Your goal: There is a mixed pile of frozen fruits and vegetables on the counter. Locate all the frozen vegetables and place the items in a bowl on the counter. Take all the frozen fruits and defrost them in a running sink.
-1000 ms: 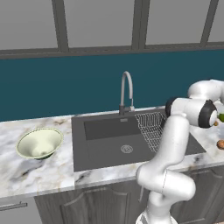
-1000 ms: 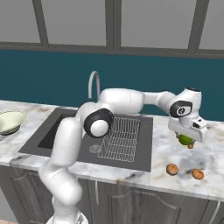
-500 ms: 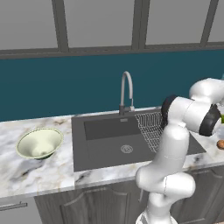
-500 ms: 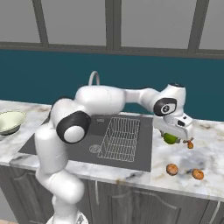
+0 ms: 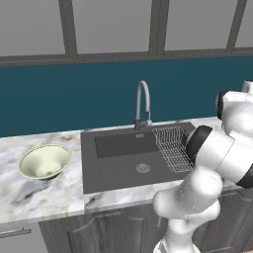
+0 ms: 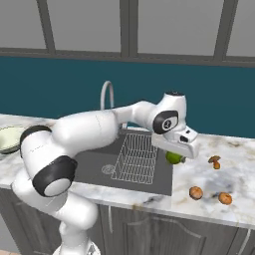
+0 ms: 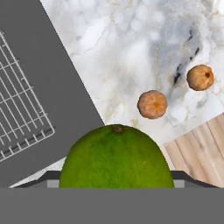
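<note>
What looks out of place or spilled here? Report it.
Nothing stands out. The claw grips the green ball by the sink; two orange pieces and the mushroom piece sit apart on the counter; the bowl stands upright.

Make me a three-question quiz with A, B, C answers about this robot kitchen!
1. Where is the bowl?
A. left of the sink
B. in the sink
C. on the wire rack

2. How many round orange pieces lie on the counter?
A. one
B. two
C. four

3. What is the green ball doing?
A. lying in the bowl
B. sitting in the gripper
C. resting in the drain

Answers: 1 A, the bowl stands on marble left of the basin. 2 B, the hand view shows two. 3 B, the ball sits right at the fingers.
</note>
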